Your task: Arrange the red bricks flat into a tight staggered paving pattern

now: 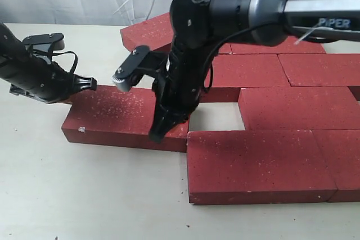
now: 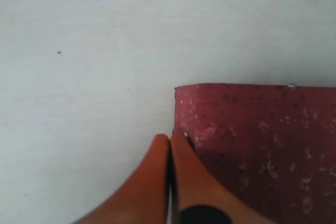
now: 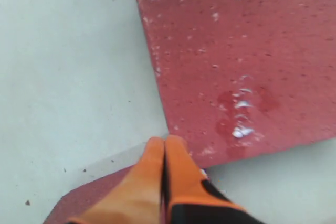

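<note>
Several red bricks lie flat in staggered rows on the right of the exterior view, such as the front one (image 1: 259, 164). One loose red brick (image 1: 121, 119) lies to their left, angled slightly and nearly touching the front brick. My left gripper (image 1: 84, 85) is shut and empty, its orange fingertips (image 2: 170, 139) pressed against the far left corner of that brick (image 2: 262, 140). My right gripper (image 1: 156, 134) points down, shut and empty, at the loose brick's right front end. In the right wrist view its tips (image 3: 165, 142) meet a brick's corner (image 3: 236, 51).
A brick-wide gap of bare table (image 1: 216, 117) shows in the pattern behind the front brick. A further brick (image 1: 149, 31) lies at the back, partly hidden by the right arm. Pale tabletop (image 1: 84, 195) stretches to the left and front.
</note>
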`<state>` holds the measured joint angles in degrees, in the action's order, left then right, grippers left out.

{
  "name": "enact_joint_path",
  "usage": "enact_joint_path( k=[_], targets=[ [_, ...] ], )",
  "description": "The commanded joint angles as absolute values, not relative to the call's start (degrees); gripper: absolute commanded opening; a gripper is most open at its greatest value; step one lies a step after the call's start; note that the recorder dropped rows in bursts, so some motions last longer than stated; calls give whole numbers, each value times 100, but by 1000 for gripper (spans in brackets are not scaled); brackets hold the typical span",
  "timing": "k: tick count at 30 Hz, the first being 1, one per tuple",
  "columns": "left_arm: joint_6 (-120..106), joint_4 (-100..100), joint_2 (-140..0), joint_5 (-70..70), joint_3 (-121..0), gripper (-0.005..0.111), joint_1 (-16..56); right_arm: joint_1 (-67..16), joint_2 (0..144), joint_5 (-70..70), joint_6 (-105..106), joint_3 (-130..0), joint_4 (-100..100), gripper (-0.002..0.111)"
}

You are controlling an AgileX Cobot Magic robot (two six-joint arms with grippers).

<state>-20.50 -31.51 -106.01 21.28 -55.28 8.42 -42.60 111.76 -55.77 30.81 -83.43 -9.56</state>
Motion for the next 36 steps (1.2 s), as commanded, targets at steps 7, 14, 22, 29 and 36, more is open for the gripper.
enact_joint_path(
  k=[7,14,22,29,36],
  targets=[
    [-2063,-2994,-10602,2489,-5488,0,1015,-3814,11202,-6519,3507,-8316,-1809,-1],
    [-1948,-2862,-10602,2653,-5488,0,758,-4142,11694,-5797,3507,-8316,-1777,-1],
    [-1948,-2933,-10602,2651,-5488,0,758,-4116,12025,-5701,3458,-8316,-1346,-1],
    [-1948,-2949,-10602,2651,-5488,0,758,-4116,12035,-5437,3183,-8316,-864,-1],
    [-1948,-3014,-10602,2651,-5488,0,758,-4116,12035,-5163,3041,-8316,-698,-1]
  ],
)
